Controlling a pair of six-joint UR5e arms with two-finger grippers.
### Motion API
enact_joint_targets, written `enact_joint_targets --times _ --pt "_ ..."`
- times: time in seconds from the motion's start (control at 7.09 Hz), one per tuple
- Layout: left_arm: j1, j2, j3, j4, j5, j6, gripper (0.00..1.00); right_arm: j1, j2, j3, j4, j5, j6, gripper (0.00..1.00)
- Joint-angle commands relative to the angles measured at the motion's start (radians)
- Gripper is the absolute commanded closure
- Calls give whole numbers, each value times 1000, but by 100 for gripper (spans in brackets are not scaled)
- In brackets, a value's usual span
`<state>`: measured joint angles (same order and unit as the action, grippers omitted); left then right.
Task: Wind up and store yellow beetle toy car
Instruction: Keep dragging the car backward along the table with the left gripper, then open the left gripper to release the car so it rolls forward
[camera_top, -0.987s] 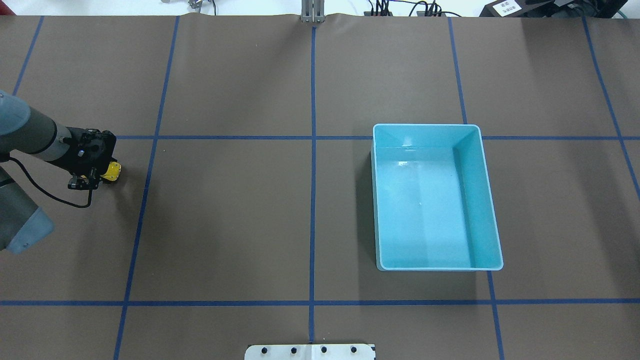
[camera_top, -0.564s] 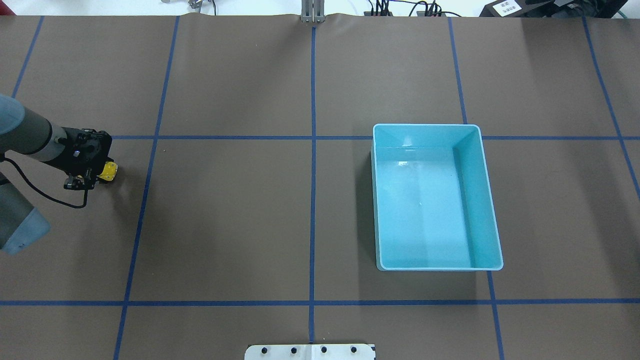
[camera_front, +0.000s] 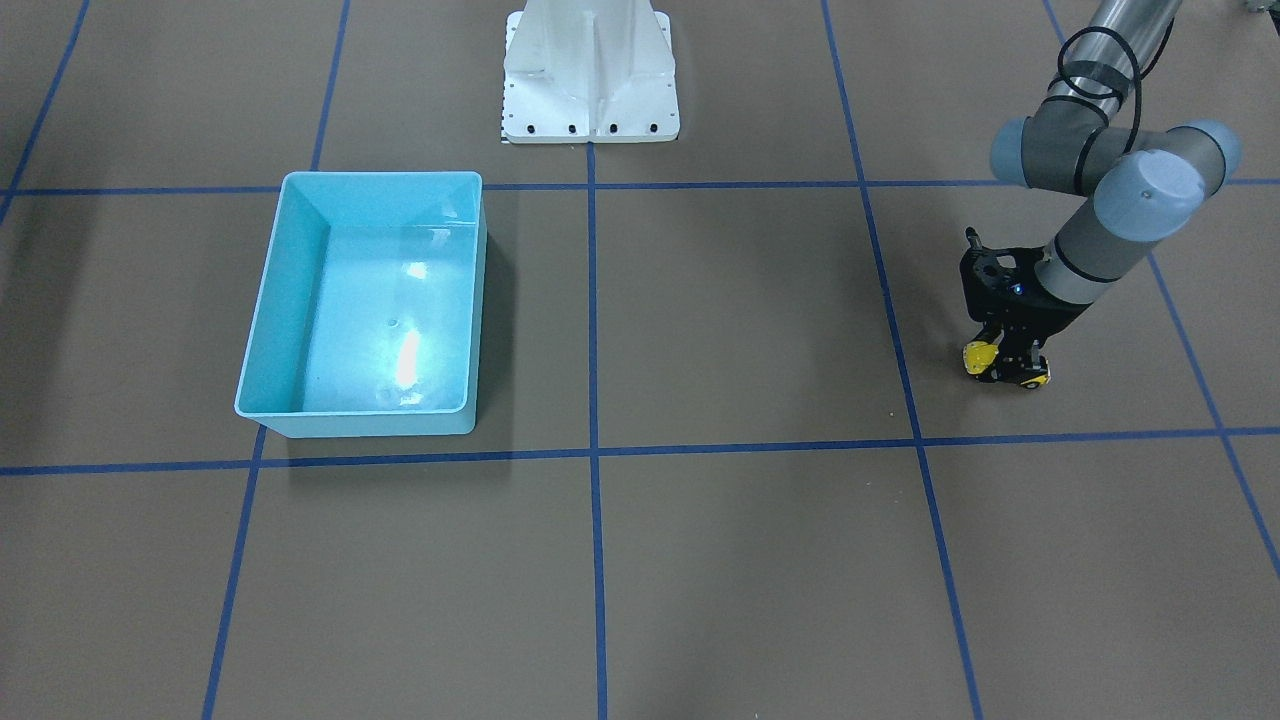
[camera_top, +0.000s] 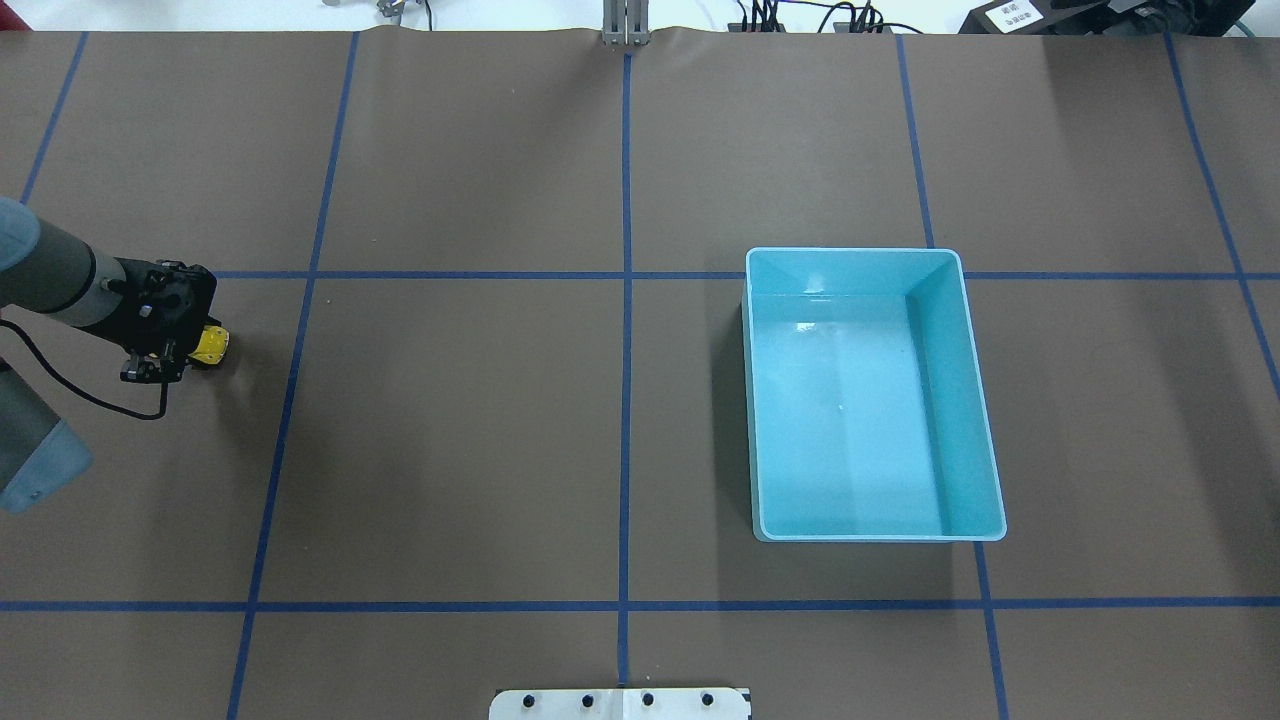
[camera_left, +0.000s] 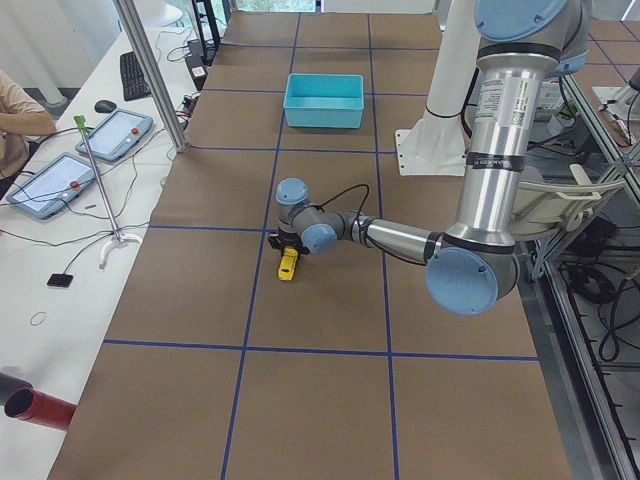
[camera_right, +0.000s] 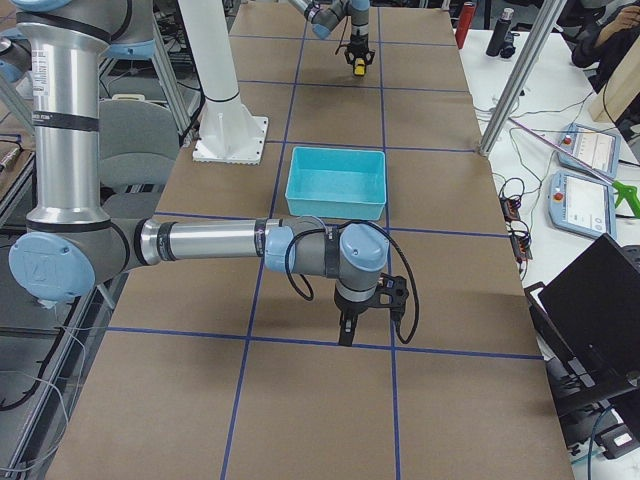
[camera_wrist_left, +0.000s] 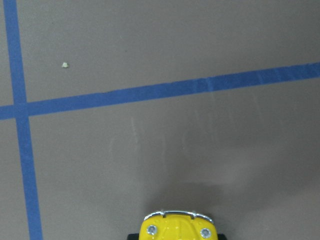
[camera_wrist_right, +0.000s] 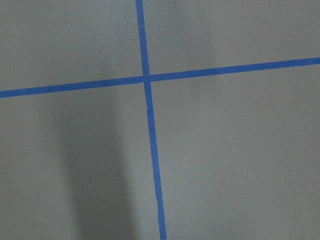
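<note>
The yellow beetle toy car (camera_top: 211, 344) sits low on the brown table at the far left of the overhead view. My left gripper (camera_top: 195, 347) is half open around it. In the front view the gripper (camera_front: 1006, 368) straddles the car (camera_front: 980, 357), with yellow showing on both sides of the fingers. The left wrist view shows only the car's rounded end (camera_wrist_left: 176, 227) at the bottom edge. The light-blue bin (camera_top: 850, 252) stands empty right of centre, far from the car. My right gripper (camera_right: 345, 335) shows only in the right side view, pointing down well above the table; it is open.
Blue tape lines divide the brown table into squares. The robot's white base plate (camera_front: 590, 100) is at the near middle edge. Operators' tablets and cables (camera_left: 85, 160) lie on the side bench beyond the table.
My left gripper has slid to the left along the table with the yellow car in it. The bin has not moved.
</note>
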<state>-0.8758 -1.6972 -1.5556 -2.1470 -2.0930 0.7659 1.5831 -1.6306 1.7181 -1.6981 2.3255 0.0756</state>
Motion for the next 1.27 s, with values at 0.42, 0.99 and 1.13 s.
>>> enact_joint_targets --times 0.42,0.99,1.13 --pt "-6 -1 3 -1 1 -4 0 0 0 0 0 2 1 0" --pt "-116 -1 20 48 -74 -11 0 0 0 0 0 2 1 0" --pt "-185 1 52 105 -106 -32 0 0 2 0 0 2 1 0"
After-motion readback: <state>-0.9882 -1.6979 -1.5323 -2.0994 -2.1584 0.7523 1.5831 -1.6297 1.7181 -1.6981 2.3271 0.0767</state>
